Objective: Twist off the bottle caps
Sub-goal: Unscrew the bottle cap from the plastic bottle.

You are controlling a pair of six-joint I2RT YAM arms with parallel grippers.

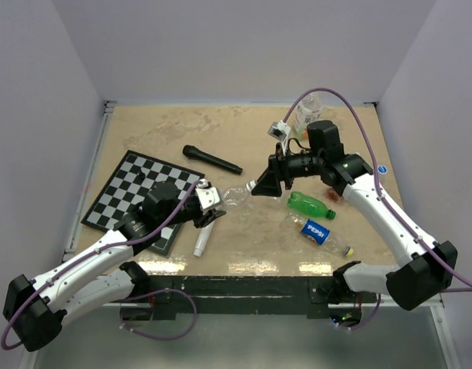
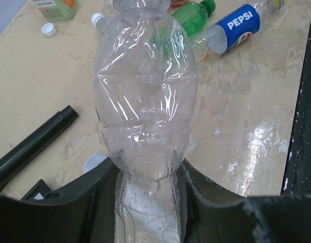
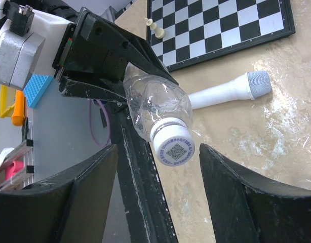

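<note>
My left gripper (image 2: 148,202) is shut on the base of a clear crumpled plastic bottle (image 2: 145,96) and holds it above the table, neck pointing away. In the top view this gripper (image 1: 216,207) and the bottle (image 1: 234,197) are at mid-table. The bottle's white cap (image 3: 174,147), printed with a QR code, sits between the fingers of my open right gripper (image 3: 158,152) without touching either one. The right gripper (image 1: 259,187) faces the left one. A loose white cap (image 2: 48,30) lies on the table, and a blue cap (image 1: 382,169) lies at the right edge.
A green bottle (image 1: 309,204) and a Pepsi bottle (image 1: 319,232) lie under the right arm. A juice bottle (image 1: 305,115) stands at the back. A chessboard (image 1: 132,192) is on the left, a black microphone (image 1: 213,160) behind it, and a white microphone (image 1: 201,242) near the front edge.
</note>
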